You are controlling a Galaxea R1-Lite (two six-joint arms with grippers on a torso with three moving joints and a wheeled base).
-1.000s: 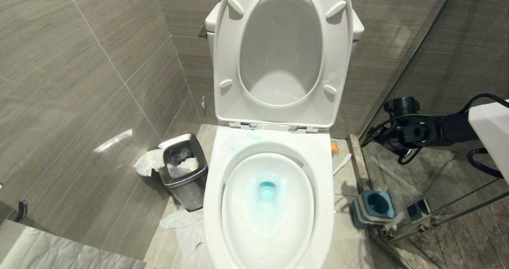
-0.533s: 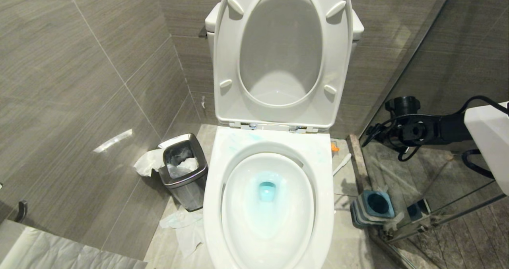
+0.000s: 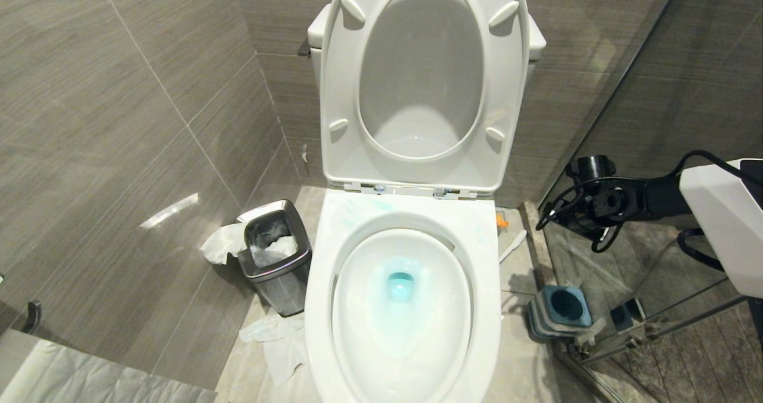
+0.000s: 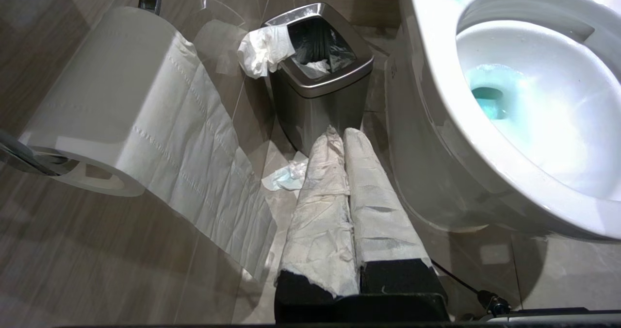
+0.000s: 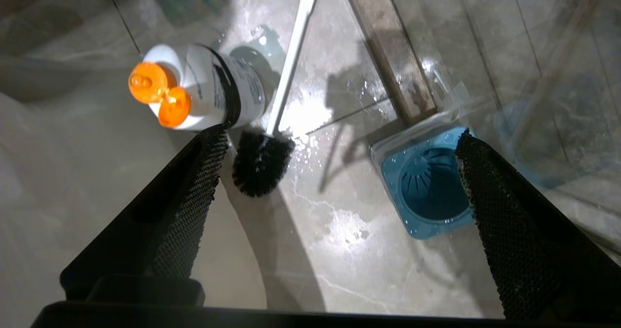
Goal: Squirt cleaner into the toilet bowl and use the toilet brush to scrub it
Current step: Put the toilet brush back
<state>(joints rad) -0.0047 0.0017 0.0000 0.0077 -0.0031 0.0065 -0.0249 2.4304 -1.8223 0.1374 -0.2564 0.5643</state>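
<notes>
**Right gripper wide open over the floor; brush and bottle both down beside the bowl**

Your right gripper (image 5: 339,139) hangs over the floor to the right of the toilet bowl (image 3: 405,307), pointing down. Its jaws stand wide apart and hold nothing; in the right wrist view one mesh-faced finger (image 5: 204,172) sits near the bottle and the other near the holder.

Seat and lid of the bowl are raised against the tank. The water at the bottom of the bowl is tinted blue-green, with faint blue smears on the back rim near the hinges.

The toilet brush (image 5: 264,160) lies flat on the wet floor tiles, black bristle head toward the camera, white handle running away from it. In the head view only the handle tip (image 3: 514,245) shows, just beside the bowl's right edge.

The cleaner (image 5: 204,92) stands upright on the floor, touching or just beside the brush handle; its orange cap is flipped open. You cannot read the label from here.

The blue holder (image 5: 427,182) stands empty on the floor beside the glass partition, well apart from the brush head.

Your left gripper (image 4: 339,172) is parked low to the left of the bowl, paper-wrapped fingers pressed together, nothing between them. Ahead of it: the steel bin (image 4: 320,71) with tissue over its rim, and the paper roll (image 4: 111,105) on the wall.
</notes>
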